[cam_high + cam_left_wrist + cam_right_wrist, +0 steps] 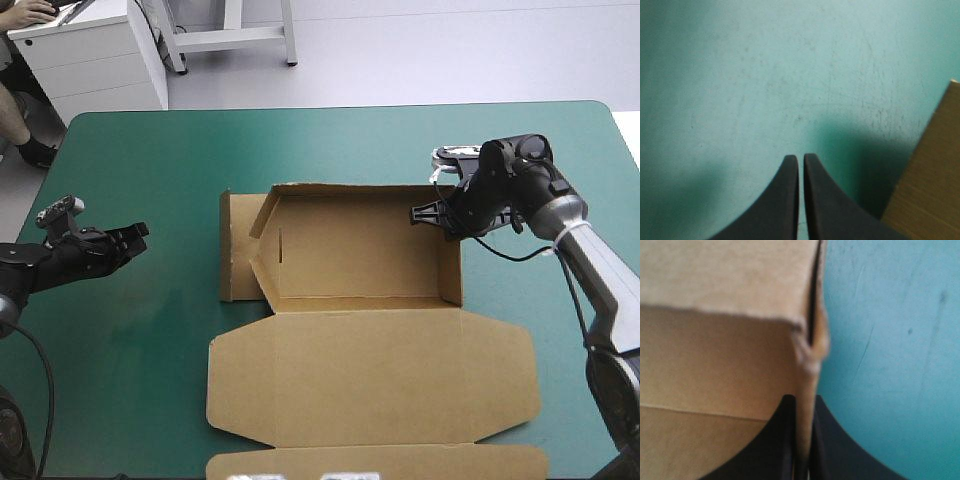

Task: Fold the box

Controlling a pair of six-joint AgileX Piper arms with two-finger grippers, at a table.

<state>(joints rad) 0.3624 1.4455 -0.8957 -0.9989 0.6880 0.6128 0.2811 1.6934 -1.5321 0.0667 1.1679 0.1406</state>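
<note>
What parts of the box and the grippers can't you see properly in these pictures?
- High view: the near end of the lid is cut off by the picture's bottom edge.
- Left wrist view: only one corner of the box shows beside the left gripper; the picture's edge cuts off the rest.
- Right wrist view: the wall pinched by the right gripper is blurred, so its crumpled corner is unclear.

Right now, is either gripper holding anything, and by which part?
The right gripper is shut on the box, pinching its raised right-hand wall near the far corner. The left gripper holds nothing.
</note>
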